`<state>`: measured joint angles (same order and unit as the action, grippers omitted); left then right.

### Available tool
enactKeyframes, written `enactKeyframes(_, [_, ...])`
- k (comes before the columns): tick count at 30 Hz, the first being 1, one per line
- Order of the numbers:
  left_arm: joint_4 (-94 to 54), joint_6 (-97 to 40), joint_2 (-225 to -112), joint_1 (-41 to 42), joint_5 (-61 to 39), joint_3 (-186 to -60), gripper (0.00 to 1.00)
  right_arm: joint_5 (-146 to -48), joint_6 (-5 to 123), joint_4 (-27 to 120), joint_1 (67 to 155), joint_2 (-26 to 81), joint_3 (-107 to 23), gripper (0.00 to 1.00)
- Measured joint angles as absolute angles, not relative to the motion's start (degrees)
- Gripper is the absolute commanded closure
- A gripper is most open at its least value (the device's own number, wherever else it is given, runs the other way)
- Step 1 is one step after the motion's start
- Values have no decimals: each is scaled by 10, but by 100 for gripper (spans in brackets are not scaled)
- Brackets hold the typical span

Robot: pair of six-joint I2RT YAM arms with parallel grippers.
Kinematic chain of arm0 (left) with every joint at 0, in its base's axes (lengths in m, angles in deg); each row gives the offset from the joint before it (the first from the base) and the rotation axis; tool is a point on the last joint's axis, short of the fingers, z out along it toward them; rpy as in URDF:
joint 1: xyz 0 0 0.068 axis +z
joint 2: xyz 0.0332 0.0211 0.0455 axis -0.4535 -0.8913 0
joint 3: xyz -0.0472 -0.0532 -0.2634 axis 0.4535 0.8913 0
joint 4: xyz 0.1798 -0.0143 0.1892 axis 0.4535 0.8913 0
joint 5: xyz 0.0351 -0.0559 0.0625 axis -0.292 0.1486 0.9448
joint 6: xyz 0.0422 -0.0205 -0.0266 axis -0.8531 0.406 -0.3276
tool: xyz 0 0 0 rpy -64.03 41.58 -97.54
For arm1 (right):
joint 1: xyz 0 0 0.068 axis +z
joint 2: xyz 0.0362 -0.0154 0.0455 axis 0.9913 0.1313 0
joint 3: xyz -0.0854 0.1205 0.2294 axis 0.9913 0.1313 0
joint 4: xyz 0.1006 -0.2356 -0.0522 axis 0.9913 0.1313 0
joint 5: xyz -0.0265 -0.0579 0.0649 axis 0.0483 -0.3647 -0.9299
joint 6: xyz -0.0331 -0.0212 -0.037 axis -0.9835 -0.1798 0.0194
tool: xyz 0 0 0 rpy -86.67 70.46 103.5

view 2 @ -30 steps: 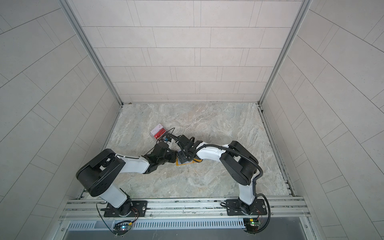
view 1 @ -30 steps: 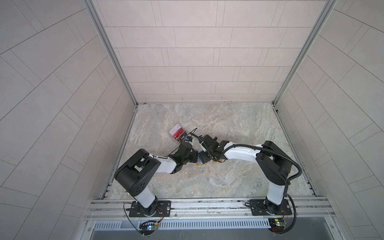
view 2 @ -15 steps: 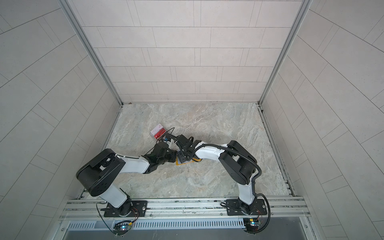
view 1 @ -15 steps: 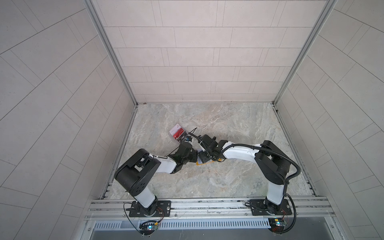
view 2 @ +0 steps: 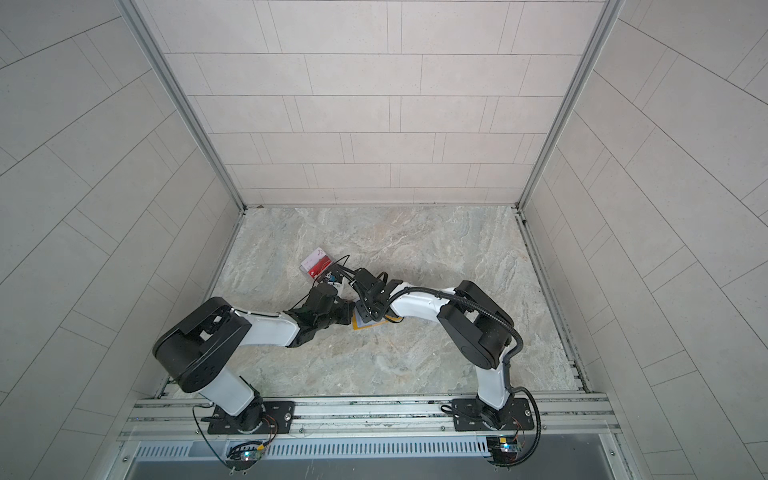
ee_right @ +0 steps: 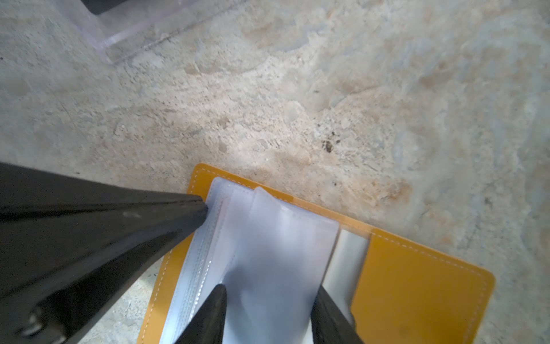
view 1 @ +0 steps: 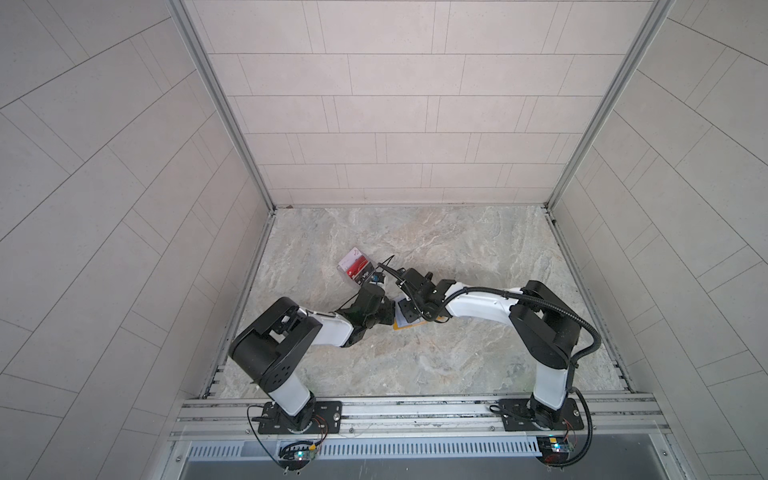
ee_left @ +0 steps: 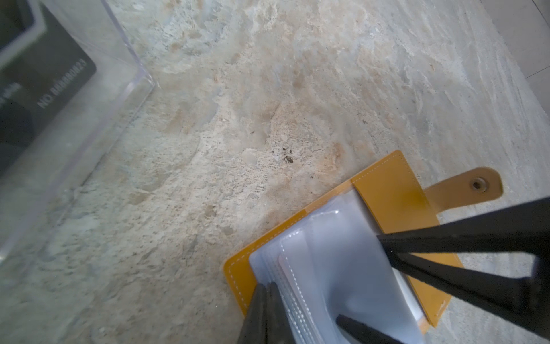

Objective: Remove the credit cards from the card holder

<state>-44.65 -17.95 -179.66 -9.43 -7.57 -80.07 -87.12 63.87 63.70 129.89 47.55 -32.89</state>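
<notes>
Where the one grey marbled table (view 1: 457,249) spreads between the walls, two arms bend low over the single card holder (view 1: 409,326): the left arm (view 1: 328,328) from its left, the right arm (view 1: 478,305) from its right. One clear plastic box (view 1: 357,270) stands just beyond the card holder, apart from it, with credit cards (view 1: 358,263) inside. Red and whitish faces show, but I cannot count them. The mustard-yellow card holder lies open and flat on the stone, its stack of clear sleeves (ee_left: 342,268) facing up and its one snap tab (ee_left: 464,187) stretched out on the table. The left gripper (ee_left: 265,287) has its jaws closed together, tip pressed on a corner of the sleeves. The right gripper (ee_right: 270,289) has its jaws apart, straddling one raised sleeve (ee_right: 285,238); whether a card sits in it I cannot tell
</notes>
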Motion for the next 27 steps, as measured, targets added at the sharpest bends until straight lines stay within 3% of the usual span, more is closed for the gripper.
enactKeyframes(4, [-447, -179, -1797, -94, -76, -801, 100, -879, 635, 635, 1295, 475, -327, 34])
enactKeyframes(9, [-447, -179, -1797, -94, -76, -801, 100, -899, 633, 633, 1293, 461, -311, 29])
enactKeyframes(27, [-447, -179, -1797, -94, -76, -800, 100, -904, 636, 623, 1303, 470, -312, 30])
